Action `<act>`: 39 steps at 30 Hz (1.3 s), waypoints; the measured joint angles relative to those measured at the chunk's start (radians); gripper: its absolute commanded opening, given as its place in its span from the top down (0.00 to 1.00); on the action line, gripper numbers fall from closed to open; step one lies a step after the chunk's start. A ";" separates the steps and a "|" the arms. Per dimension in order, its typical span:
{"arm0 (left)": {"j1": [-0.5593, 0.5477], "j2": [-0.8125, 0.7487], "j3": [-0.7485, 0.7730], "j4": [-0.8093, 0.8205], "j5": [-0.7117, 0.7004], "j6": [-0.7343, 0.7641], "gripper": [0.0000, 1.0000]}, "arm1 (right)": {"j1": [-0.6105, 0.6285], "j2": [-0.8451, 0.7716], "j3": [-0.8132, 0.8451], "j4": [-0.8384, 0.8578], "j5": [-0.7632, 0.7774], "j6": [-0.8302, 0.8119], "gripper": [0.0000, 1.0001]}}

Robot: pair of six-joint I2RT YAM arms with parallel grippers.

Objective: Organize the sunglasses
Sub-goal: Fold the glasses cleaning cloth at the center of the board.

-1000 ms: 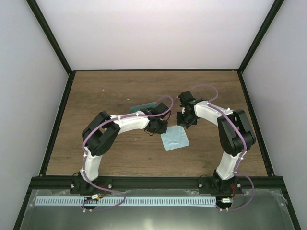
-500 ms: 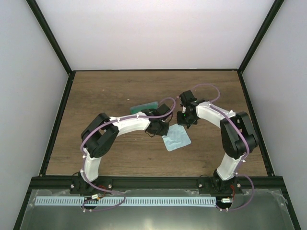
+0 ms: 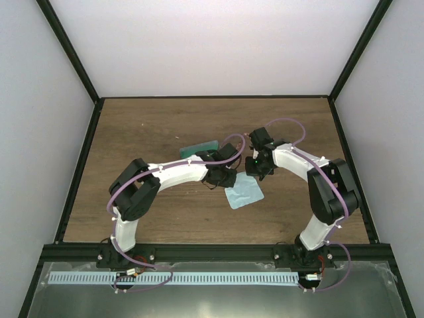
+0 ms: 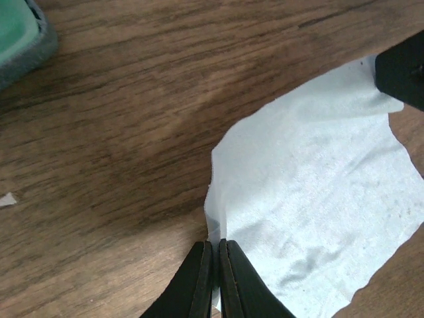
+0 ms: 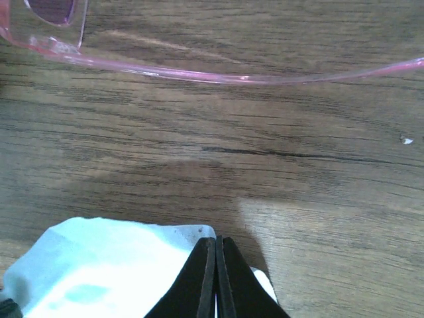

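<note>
The left arm (image 3: pixel 179 171) bends at a low elbow and runs its forearm rightward across the table (image 3: pixel 132 132). The right arm (image 3: pixel 291 159) rises from its base, folds at the elbow and reaches back toward the left. Their wrists meet near mid-table, over the far edge of the cloth (image 3: pixel 244 194).

The left gripper (image 4: pixel 213 246) is clenched, its jaws pressed together on the cloth's near-left edge, where the fabric puckers up to them. The right gripper (image 5: pixel 215 240) is likewise clenched, nipping a corner of the cloth, with fabric showing on both sides of the tips.

Compared with a second ago, the left wrist has slid a little to the right and the right elbow has swung outward. The two wrists stand closer together, and the cloth has barely shifted.

The overhead view hides the fingertips under the wrists. Only the wrist cameras show the pinches and the shadow beneath the lifted cloth edges. The right wrist view alone shows the sunglasses (image 5: pixel 199 74). They lie on the wood just beyond the right gripper, with a pink arm stretched across the frame and bare wood between it and the cloth. The left wrist view catches the corner of the teal case (image 4: pixel 16 30), well apart from the cloth, and the right gripper's black body at the cloth's far corner.
</note>
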 measured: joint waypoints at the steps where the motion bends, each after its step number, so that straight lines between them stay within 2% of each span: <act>1: -0.004 0.000 0.000 -0.001 0.000 0.001 0.96 | 0.000 -0.005 -0.001 0.001 0.000 0.000 0.99; 39: -0.102 -0.056 -0.050 -0.010 0.039 0.030 0.96 | 0.002 -0.122 -0.119 -0.026 0.010 0.000 0.99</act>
